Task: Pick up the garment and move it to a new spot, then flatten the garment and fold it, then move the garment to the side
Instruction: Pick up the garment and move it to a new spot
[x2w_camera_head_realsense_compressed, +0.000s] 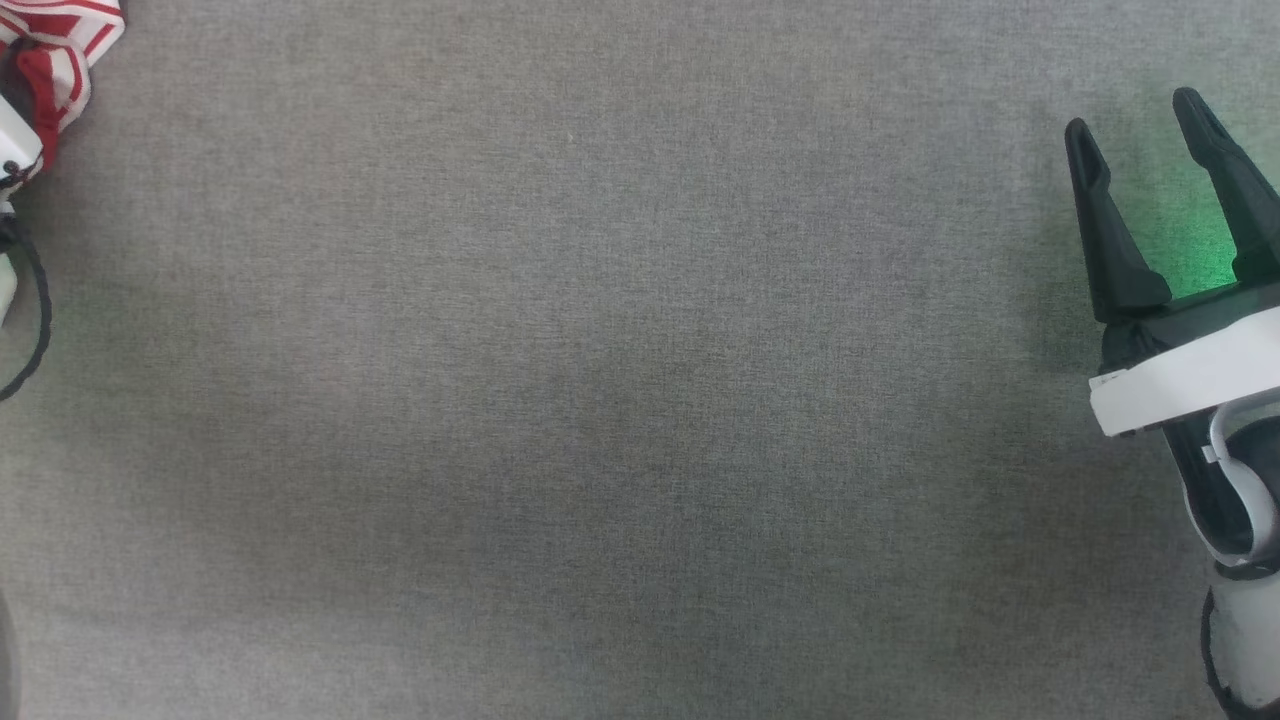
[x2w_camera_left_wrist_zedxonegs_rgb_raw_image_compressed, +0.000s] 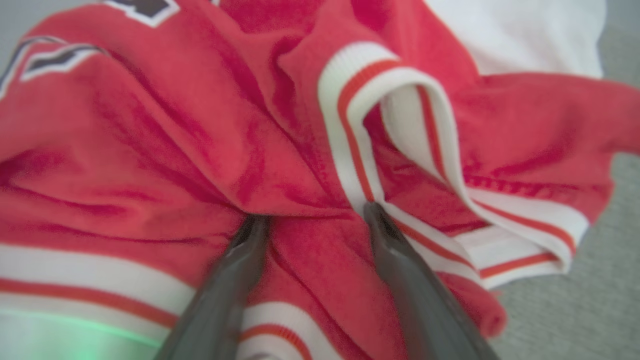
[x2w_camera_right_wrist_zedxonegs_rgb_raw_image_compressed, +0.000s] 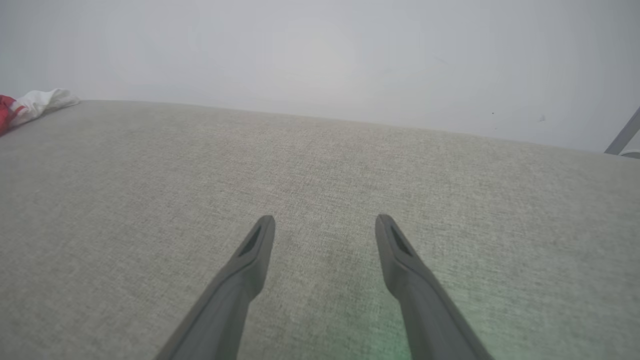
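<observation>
Left gripper (x2w_camera_left_wrist_zedxonegs_rgb_raw_image_compressed: 314, 217): fingers spread wide, both tips pressed into the crumpled garment (x2w_camera_left_wrist_zedxonegs_rgb_raw_image_compressed: 150, 125), red cloth bunched between them but not pinched. Head view: garment lies at the 10 o'clock corner on the grey fabric surface (x2w_camera_head_realsense_compressed: 600, 400). Right gripper (x2w_camera_head_realsense_compressed: 1135, 115) at the 3 o'clock edge, 2 fingers wide apart, pointing toward 11 o'clock, well apart from the garment.

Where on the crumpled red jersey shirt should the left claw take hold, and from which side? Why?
Grip the raised red fold beside the white-and-red striped trim, coming from above along the open left claw's line. The red jersey shirt lies bunched in ridges, and this one stands between its fingers, so closing should pinch it.
</observation>
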